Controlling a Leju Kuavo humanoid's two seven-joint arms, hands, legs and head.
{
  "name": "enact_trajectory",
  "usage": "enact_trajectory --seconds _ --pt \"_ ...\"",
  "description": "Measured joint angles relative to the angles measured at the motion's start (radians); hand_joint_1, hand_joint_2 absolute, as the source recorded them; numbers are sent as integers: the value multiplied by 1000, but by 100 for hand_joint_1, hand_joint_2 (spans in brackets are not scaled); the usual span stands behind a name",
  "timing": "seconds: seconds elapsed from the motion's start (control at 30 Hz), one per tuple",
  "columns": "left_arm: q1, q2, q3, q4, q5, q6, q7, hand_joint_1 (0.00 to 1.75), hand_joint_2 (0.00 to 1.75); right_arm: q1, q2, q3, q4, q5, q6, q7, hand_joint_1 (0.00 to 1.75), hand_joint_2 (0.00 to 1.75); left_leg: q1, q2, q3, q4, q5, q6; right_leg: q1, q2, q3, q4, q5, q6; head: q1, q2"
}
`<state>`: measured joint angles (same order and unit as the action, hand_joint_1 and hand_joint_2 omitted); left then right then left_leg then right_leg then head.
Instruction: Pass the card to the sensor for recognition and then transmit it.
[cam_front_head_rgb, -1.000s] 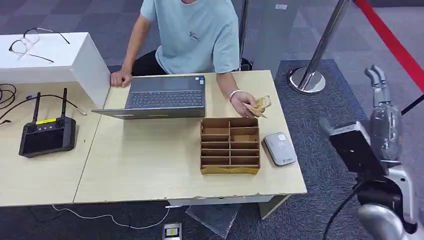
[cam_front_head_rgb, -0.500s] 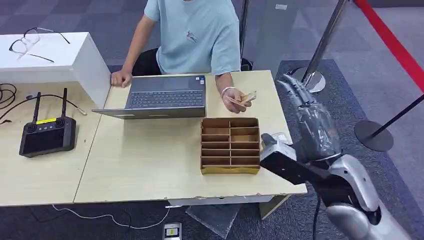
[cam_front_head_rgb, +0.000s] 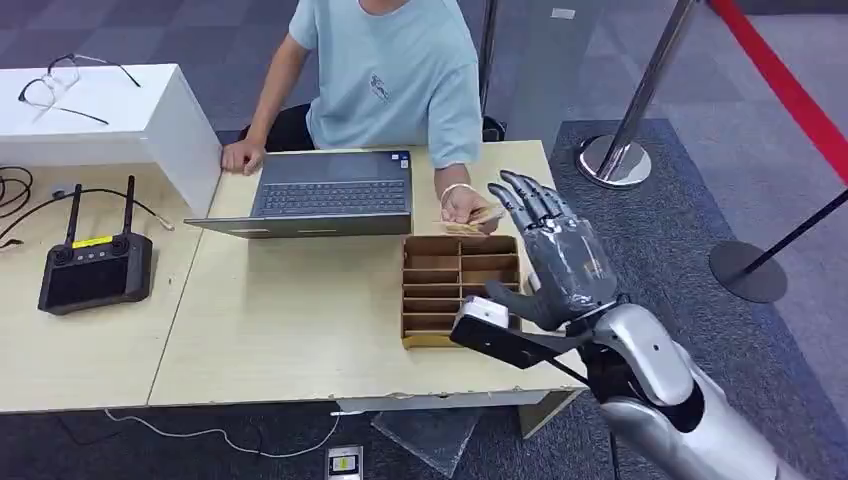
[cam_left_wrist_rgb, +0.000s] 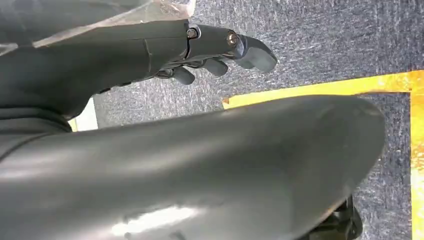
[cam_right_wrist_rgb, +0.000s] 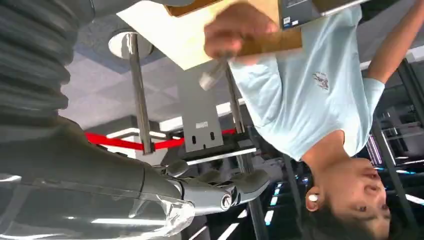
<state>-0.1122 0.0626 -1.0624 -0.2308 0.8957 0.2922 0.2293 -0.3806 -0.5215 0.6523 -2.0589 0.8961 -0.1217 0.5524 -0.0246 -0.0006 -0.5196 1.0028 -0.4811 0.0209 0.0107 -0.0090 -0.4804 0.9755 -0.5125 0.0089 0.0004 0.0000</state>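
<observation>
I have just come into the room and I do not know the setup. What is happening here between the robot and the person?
A seated person's hand holds cards over the far edge of a cardboard sorting tray on the table. The robot's right hand is raised near it, fingers spread, holding nothing. The left hand hangs over the carpet with fingers loosely curled. A laptop lies open before the person.

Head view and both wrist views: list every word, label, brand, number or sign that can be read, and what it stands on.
None can be read.
Person's shirt: small chest print, too small to read.
Laptop: sticker at its corner, too small to read.
Black controller: yellow label, blurred.
Grey plate on the post: small label, blurred.
Label on the floor: unreadable.
</observation>
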Motion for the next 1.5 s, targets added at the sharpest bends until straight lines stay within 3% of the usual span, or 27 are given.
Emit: enact_trajectory --seconds 0.03,0.07,1.17,1.2,1.23,1.27,1.5 --pt "0 -1 0 0 0 0 0 0 0 -5 2 7 9 4 -1 1 0 175 0 0 0 0 0 0 0 0 0 0 0 0 0 0" --pt "0 -2 0 0 0 0 0 0 175 -10 5 13 19 8 -3 1 0 175 0 0 0 0 0 0 0 0 0 0 0 0 0 0" --pt "0 -10 -4 1 -8 3 -3 0 175 -4 61 89 157 -27 -82 -44 0 175 0 0 0 0 0 0 0 0 0 0 0 0 0 0" --pt "0 -10 -4 1 -8 3 -3 0 175 -3 63 89 160 -27 -84 -45 9 175 0 0 0 0 0 0 0 0 0 0 0 0 0 0" --pt "0 -10 -4 1 -8 3 -3 0 175 -3 65 89 163 -28 -84 -45 30 175 0 0 0 0 0 0 0 0 0 0 0 0 0 0" --pt "0 -10 -4 1 -8 3 -2 0 175 -3 65 89 166 -28 -85 -47 148 175 0 0 0 0 0 0 0 0 0 0 0 0 0 0" --pt "1 -10 -5 1 -9 3 1 0 175 1 68 89 181 -42 -86 -57 166 175 0 0 0 0 0 0 0 0 0 0 0 0 0 0"
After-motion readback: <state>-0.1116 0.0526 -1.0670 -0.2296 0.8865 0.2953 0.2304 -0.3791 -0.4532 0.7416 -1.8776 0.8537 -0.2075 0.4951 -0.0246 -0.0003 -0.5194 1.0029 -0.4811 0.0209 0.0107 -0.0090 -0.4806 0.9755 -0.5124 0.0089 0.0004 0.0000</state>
